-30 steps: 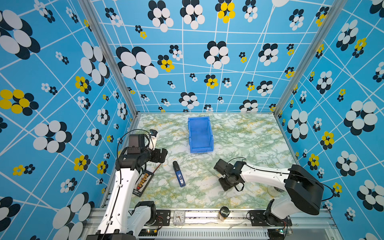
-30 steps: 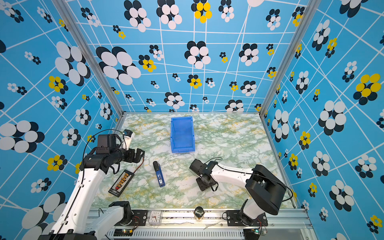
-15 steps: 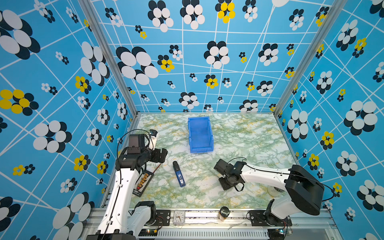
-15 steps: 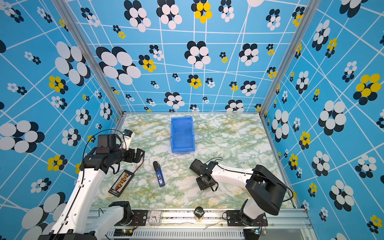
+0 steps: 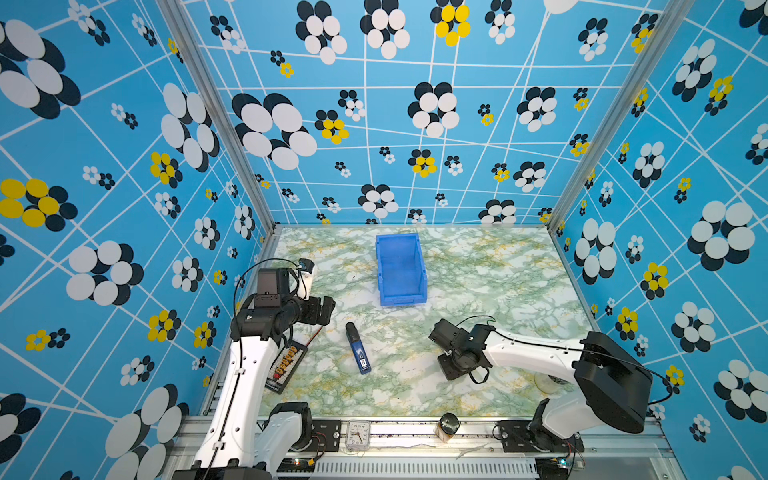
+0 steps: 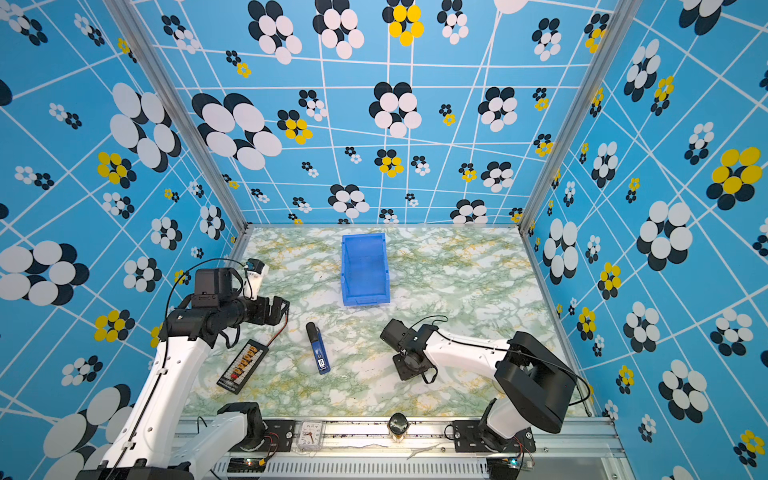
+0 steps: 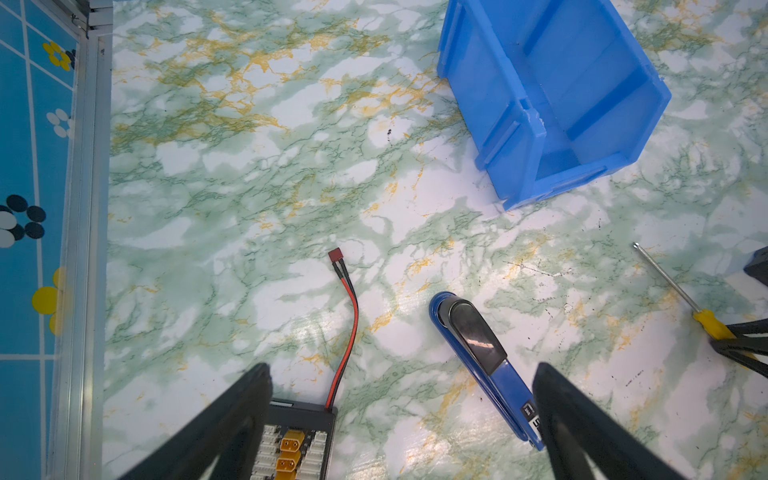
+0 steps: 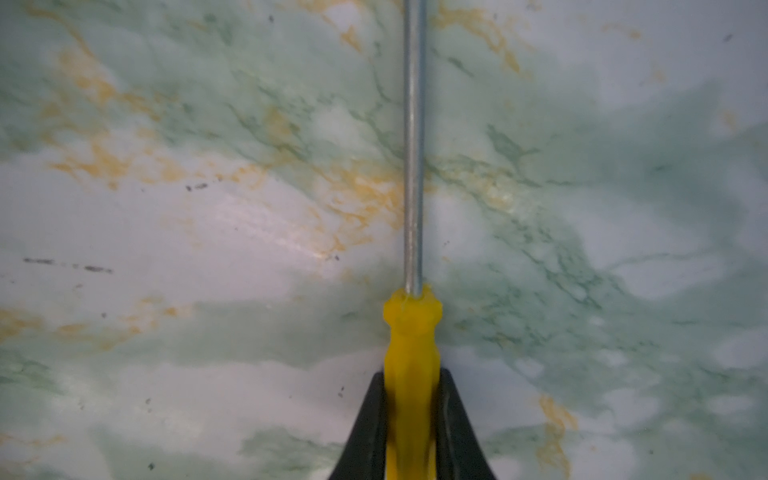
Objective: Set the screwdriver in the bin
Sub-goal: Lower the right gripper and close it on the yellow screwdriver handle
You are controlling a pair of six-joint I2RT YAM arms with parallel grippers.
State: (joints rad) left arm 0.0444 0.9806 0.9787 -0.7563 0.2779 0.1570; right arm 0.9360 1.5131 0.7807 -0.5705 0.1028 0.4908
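Blue flowered walls box in a green-marbled desk [image 5: 478,270], with the bin [image 5: 400,270] standing empty toward the back wall, its low lip facing the robot.

Nearer the robot than the bin and off to its right, the right tool [image 8: 412,399] is clenched on the yellow handle of the screwdriver [image 8: 413,332]. Both fingers [image 8: 365,424] press the handle's sides, and the silver shaft runs straight out ahead of them. In the left wrist view the screwdriver lies low along the desk, tip toward the bin; whether it is lifted clear cannot be told. In both top views the right arm hides it.

The left tool [image 7: 401,415] is released, its fingers spread wide over a blue-and-black device [image 7: 478,353] and a black connector board [image 7: 297,444] with a red-and-black lead, in front of the bin and to its left.

The grasp looks made, so the step in hand is the pick-up. Next comes a lift high enough to clear the bin's wall, a carry to above its opening, then a release. The long shaft leads the handle, so it should stay level or dip inward to avoid catching the rim.
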